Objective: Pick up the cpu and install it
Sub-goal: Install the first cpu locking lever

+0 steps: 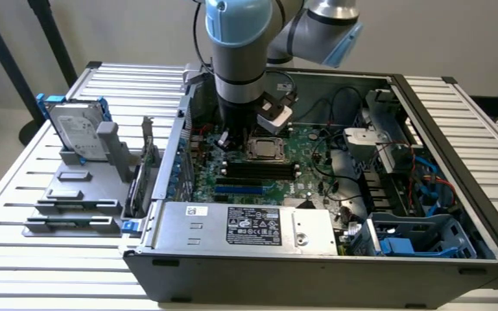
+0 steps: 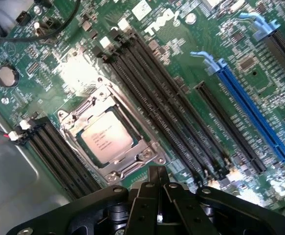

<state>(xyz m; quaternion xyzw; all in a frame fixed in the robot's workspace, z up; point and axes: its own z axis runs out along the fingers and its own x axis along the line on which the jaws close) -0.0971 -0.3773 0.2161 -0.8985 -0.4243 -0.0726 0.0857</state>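
Motherboard [image 2: 191,58]: green, with black memory slots [image 2: 166,107] and one blue expansion slot [image 2: 250,112]. Cpu [image 2: 105,137]: silver-grey top. Gripper [image 2: 158,178]: black.

The grey-and-pale-blue jointed robot arm [image 1: 238,45] reaches straight down from above, its wrist vertical. At its end the black metal two-finger gripper [image 2: 158,182] points downward with its fingers pressed together, tips meeting, and nothing between them.

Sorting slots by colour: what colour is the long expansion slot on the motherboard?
Blue slot, clearest in the wrist view, beside black slots.
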